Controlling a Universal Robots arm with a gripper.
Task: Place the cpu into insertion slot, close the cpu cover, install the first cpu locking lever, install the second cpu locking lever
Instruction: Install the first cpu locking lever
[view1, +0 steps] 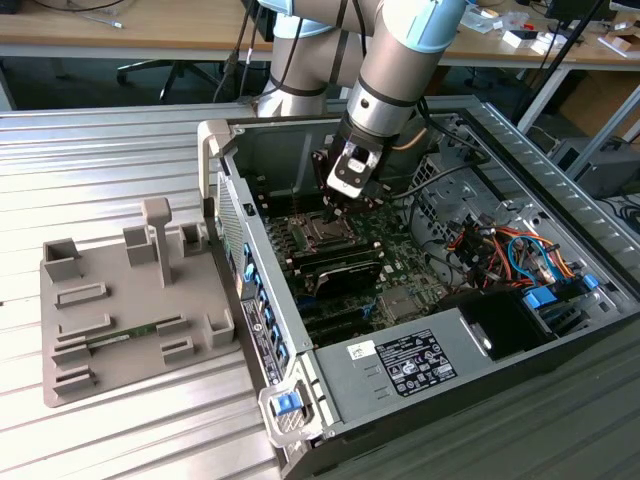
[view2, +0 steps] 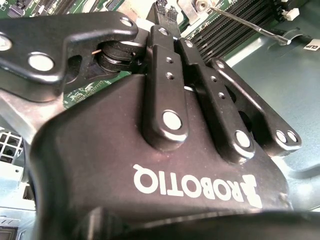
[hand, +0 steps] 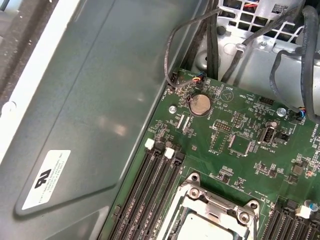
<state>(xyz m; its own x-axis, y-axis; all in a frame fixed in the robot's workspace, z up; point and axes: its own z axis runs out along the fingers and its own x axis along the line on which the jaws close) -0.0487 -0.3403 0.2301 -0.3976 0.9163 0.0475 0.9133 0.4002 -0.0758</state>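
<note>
In the exterior view my gripper (view1: 329, 212) hangs inside the open computer case, its tips just above the insertion slot (view1: 325, 233) on the green board. The second wrist view has the gripper (view2: 167, 12) with its two black fingers (view2: 160, 55) pressed together and nothing between them. A thin silver locking lever (view2: 246, 23) runs past the tips over the memory slots. In the first wrist view the silver cpu cover (hand: 216, 202) lies flat over the insertion slot, and the pale top of the cpu (hand: 200, 232) shows through the cover's square hole.
Long black memory slots (hand: 150, 192) flank the socket. A coin battery (hand: 200, 104) and black cables (hand: 215, 40) sit beyond it. The case's grey wall (hand: 100, 100) stands close by. A grey fixture block (view1: 130, 300) lies on the ribbed table at the exterior view's left.
</note>
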